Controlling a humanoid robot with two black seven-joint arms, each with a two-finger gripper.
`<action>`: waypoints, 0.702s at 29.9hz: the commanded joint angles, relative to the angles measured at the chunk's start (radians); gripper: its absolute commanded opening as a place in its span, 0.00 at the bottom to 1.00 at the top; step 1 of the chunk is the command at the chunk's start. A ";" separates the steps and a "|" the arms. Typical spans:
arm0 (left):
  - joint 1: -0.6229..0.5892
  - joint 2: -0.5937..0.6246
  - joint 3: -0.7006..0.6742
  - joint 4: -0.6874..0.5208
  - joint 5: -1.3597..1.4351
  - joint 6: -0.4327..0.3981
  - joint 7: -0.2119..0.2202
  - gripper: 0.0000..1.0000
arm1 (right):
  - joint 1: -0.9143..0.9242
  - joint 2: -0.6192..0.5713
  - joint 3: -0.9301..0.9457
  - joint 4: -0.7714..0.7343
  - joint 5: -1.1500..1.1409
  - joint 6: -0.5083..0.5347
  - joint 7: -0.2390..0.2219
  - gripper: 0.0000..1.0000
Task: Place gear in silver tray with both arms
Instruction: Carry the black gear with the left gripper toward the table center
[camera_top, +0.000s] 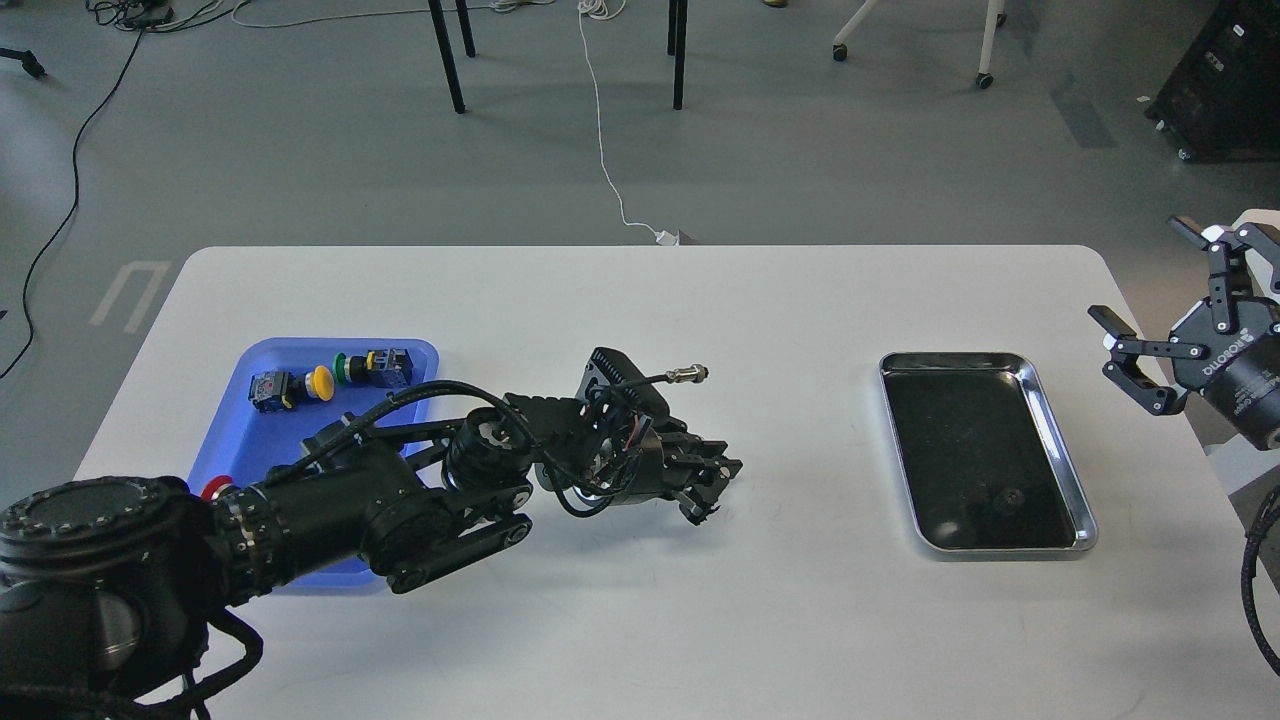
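My left gripper (712, 487) hangs low over the white table (640, 620), between the blue tray (230, 440) and the silver tray (1062, 470); I cannot tell whether it grips anything. The right gripper (1150, 325) waits spread wide, empty. The silver tray is empty. Risk: a fumbled handover drops a part onto the table.

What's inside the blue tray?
In the blue tray I see a yellow push button and a green push button, plus a bit of something red. The left arm covers the tray's near part, so anything there is hidden.
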 joint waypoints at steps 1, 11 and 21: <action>-0.002 -0.030 0.006 0.008 0.000 0.001 0.000 0.19 | 0.007 0.006 -0.001 0.002 0.000 -0.005 -0.003 0.97; -0.006 -0.030 -0.011 0.001 -0.012 0.042 -0.010 0.64 | 0.103 0.011 0.001 -0.006 -0.011 -0.008 -0.005 0.97; -0.035 0.071 -0.027 -0.008 -0.409 0.163 -0.009 0.70 | 0.462 0.018 -0.279 -0.078 -0.158 -0.022 -0.018 0.97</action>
